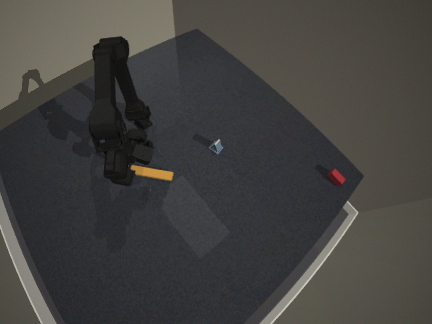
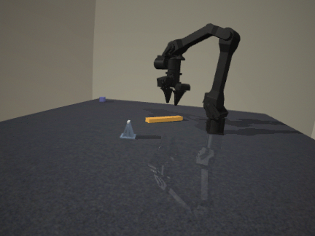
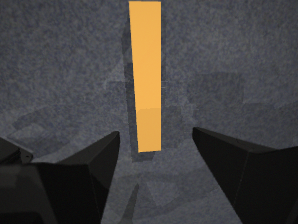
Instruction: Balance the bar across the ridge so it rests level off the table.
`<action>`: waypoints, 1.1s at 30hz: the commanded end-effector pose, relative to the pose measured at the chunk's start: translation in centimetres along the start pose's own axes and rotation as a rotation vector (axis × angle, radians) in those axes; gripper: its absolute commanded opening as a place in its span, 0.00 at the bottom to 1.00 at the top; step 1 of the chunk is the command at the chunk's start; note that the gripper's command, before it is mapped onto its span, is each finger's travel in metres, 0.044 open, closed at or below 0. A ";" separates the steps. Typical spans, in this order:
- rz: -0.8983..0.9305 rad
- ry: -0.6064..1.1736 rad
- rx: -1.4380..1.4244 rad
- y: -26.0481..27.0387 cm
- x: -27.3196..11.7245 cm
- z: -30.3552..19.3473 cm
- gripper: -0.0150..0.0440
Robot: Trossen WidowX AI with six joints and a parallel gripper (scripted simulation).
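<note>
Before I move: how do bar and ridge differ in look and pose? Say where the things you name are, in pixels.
Colour: the bar (image 1: pixel 154 173) (image 2: pixel 164 119) (image 3: pixel 148 75) is orange, the ridge (image 1: pixel 217 146) (image 2: pixel 128 131) pale blue.
Shape: the bar is a long block, the ridge narrows upward from a wider base.
Pose: the bar lies flat, the ridge stands upright.
Shared: both rest on the table (image 1: pixel 260 210) (image 2: pixel 109 182).

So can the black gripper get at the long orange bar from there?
Probably yes: the gripper hangs open above the bar's near end, nothing visible between them.
</note>
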State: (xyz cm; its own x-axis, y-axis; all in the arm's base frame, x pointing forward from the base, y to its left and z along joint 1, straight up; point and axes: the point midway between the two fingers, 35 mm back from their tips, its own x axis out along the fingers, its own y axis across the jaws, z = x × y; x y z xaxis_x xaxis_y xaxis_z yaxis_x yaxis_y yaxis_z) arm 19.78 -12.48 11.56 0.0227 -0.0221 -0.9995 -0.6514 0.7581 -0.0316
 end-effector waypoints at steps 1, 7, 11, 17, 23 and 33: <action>0.008 -0.005 -0.011 0.1 1.0 0.1 0.79; 0.009 -0.004 -0.011 0.2 4.3 0.1 0.79; 0.009 -0.004 -0.011 0.2 4.5 0.1 0.79; 0.009 -0.004 -0.011 0.2 5.3 0.1 0.79; 0.009 -0.004 -0.011 0.2 6.3 0.1 0.79; 0.009 -0.004 -0.011 0.2 7.0 0.1 0.79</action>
State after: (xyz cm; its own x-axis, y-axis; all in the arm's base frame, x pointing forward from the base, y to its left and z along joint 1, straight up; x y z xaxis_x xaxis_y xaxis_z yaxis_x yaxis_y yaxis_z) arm 19.83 -12.43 4.64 0.0170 -0.0164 -0.9997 -0.6556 0.7548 -0.0235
